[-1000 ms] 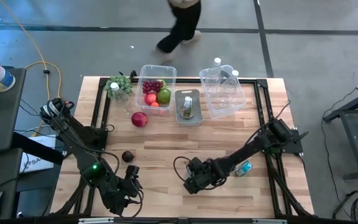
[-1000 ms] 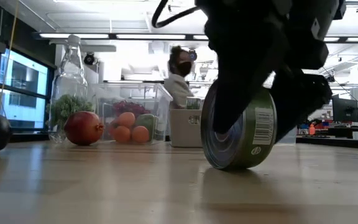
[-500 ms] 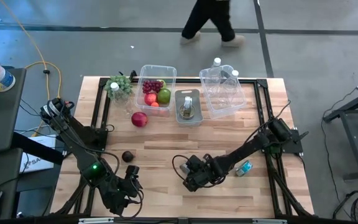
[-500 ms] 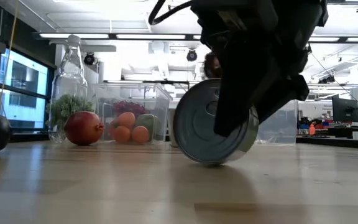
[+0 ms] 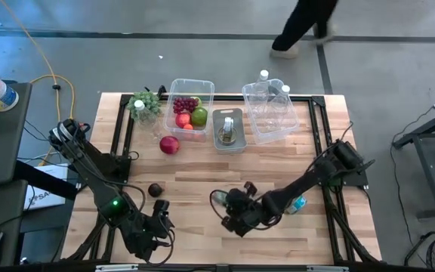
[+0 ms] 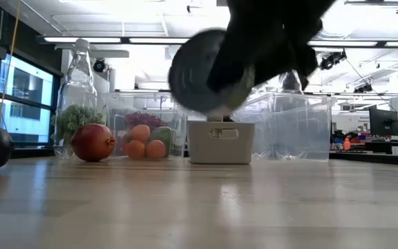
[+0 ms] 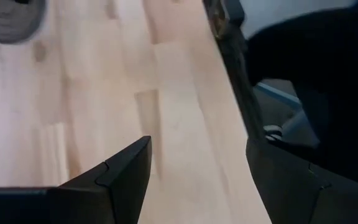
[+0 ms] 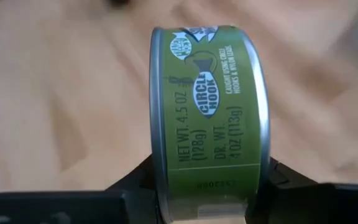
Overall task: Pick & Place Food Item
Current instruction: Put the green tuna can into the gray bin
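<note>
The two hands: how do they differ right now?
The right hand is shut on a green can, lifted off the wooden table; the left hand is open and holds nothing. The right sits mid-table, the left near the front-left edge. Both are dark, two-fingered.

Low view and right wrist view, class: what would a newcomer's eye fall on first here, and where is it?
The green can, clamped on edge in the right gripper and lifted clear of the table near its front edge. Behind it, a red apple lies on the wood beside the fruit bin.
</note>
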